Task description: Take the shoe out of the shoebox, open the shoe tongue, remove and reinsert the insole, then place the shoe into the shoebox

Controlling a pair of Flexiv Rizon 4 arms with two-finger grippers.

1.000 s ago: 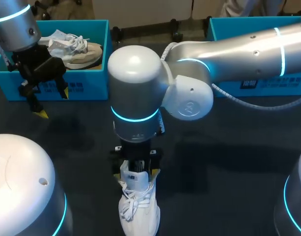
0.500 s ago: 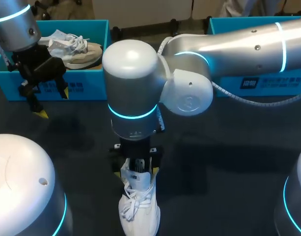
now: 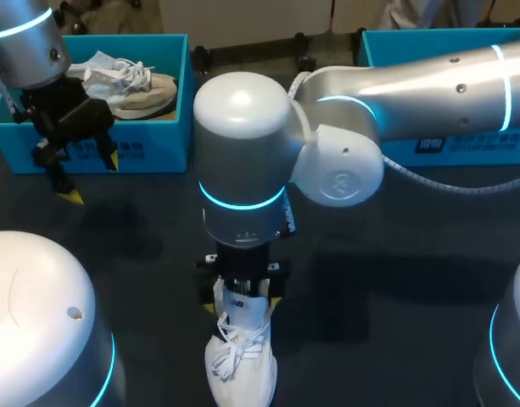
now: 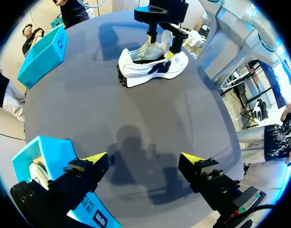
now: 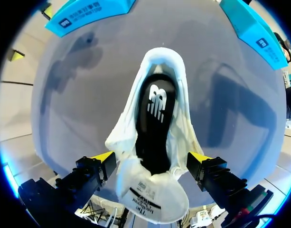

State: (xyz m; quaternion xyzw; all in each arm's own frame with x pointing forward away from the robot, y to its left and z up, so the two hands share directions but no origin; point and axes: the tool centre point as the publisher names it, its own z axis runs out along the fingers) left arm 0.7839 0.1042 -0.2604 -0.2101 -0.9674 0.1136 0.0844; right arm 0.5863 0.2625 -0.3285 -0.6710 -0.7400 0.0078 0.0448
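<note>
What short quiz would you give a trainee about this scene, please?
1. True or false: the left pincer holds the white shoe.
2. Fill the gap: the right pincer hangs over the shoe's opening with its fingers ____.
3. Where is the black insole? A, inside the shoe; B, in the left pincer; C, in the right pincer.
Key: 1 false; 2 open; 3 A.

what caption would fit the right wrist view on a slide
Right gripper open astride a white shoe, looking down at its black insole
</note>
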